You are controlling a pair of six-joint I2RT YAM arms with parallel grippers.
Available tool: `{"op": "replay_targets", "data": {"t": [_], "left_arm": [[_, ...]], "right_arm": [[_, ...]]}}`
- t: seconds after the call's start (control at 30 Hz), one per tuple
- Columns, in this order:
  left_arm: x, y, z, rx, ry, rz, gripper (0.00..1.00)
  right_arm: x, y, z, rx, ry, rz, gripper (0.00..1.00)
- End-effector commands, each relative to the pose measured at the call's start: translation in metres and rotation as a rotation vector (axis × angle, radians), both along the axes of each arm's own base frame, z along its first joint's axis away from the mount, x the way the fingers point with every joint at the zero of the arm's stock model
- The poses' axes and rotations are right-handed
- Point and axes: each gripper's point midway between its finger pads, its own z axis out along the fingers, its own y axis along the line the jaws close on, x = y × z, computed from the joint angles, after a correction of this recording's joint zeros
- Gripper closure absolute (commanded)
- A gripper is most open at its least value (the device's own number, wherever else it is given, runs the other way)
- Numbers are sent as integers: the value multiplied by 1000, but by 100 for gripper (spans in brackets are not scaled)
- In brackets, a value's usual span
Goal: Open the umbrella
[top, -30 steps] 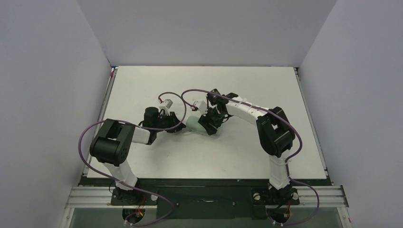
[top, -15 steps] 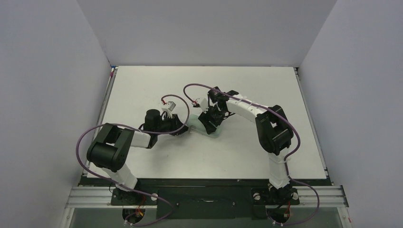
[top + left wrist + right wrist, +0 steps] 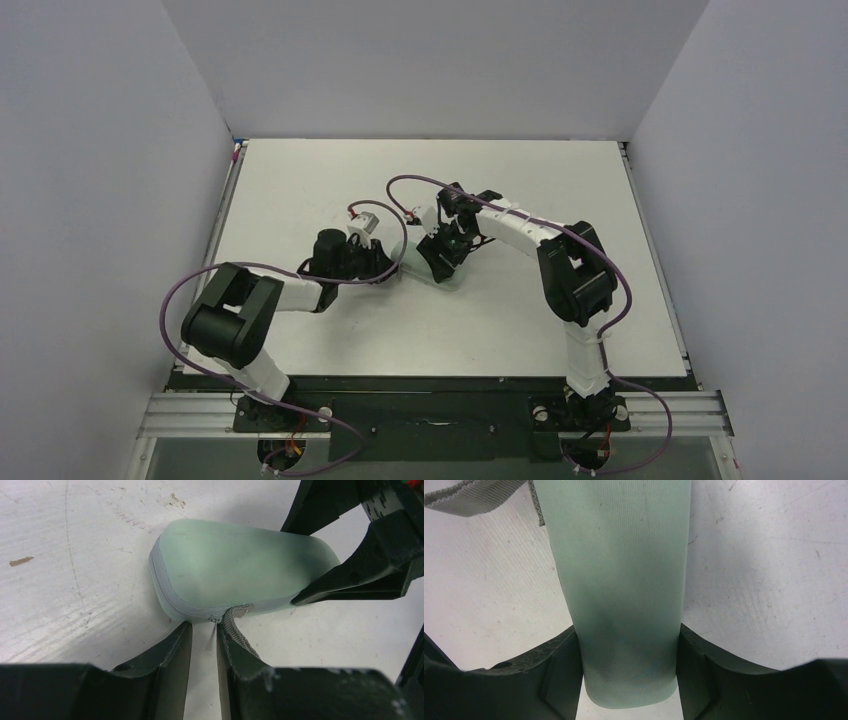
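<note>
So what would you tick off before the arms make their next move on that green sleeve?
1. Right end effector clamped on the pale green sleeve: ok, one finger presses each side.
2. Grey strap between the fingers of the left end effector: not ok, it lies along one finger.
3. Left fingers parted enough to take the strap: ok, but only narrowly.
4. Umbrella inside the sleeve: cannot tell, none of it shows.
</note>
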Motion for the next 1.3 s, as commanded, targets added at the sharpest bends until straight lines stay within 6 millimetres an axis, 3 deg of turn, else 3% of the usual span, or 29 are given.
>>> {"op": "replay_targets", "data": {"t": [0.0, 0.17, 0.27, 0.33, 0.4, 0.7, 0.97, 1.13, 1.27], "left_arm": [[23, -6, 18, 25, -97, 27, 78], [14, -19, 19, 49, -122, -10, 80], [16, -18, 14, 93, -136, 19, 83], [20, -15, 12, 110, -139, 43, 89], [23, -12, 11, 128, -136, 66, 100], [34, 8, 23, 149, -158, 129, 100], [51, 37, 20, 152, -137, 202, 100], [53, 27, 25, 123, -155, 136, 100], [44, 16, 32, 91, -182, 52, 100]], "right_arm": [[-30, -4, -30, -28, 139, 19, 63], [-31, -4, -34, -38, 152, 7, 65], [-32, -5, -34, -37, 154, 6, 66], [-33, -6, -34, -38, 156, 5, 66], [-34, -7, -34, -40, 159, 1, 67], [-35, -18, -35, -63, 170, -13, 72], [-39, -34, -36, -99, 179, 24, 77], [-42, -38, -31, -105, 161, 123, 77], [-31, -38, -22, -114, 107, 200, 75]]}}
